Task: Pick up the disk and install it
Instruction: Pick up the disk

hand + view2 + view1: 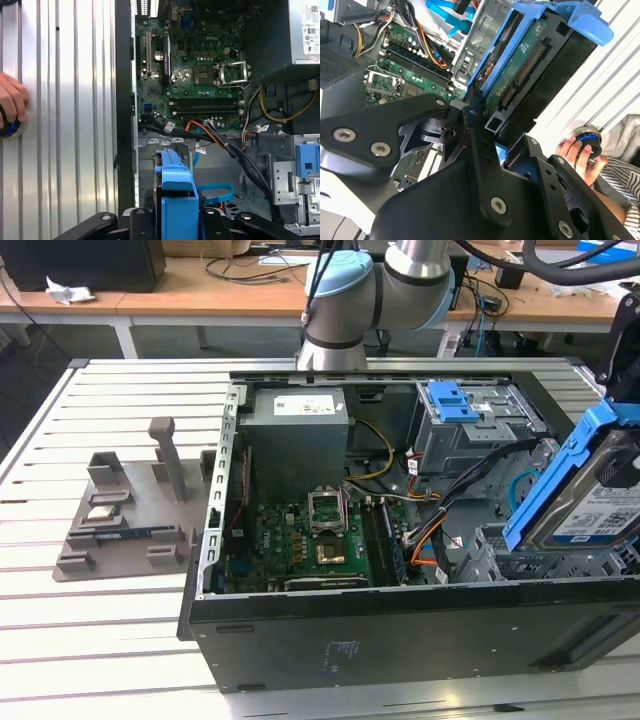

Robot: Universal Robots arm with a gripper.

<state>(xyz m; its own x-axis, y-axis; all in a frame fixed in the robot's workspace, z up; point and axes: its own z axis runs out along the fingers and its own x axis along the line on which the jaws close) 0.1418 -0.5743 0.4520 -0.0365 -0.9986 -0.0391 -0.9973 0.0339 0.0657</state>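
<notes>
One disk (590, 490), clenched in the gripper (176, 220), hangs tilted above the computer case (400, 640); seating it squarely demands careful alignment.

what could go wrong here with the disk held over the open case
1. The disk is tilted in the end effector, so it may jam entering the bay.
2. Loose cables run near the bay and could snag.
3. A person's hand rests close beside the case.

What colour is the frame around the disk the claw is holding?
Blue. The frame around the disk shows best in the exterior view, held by the claw.
</notes>
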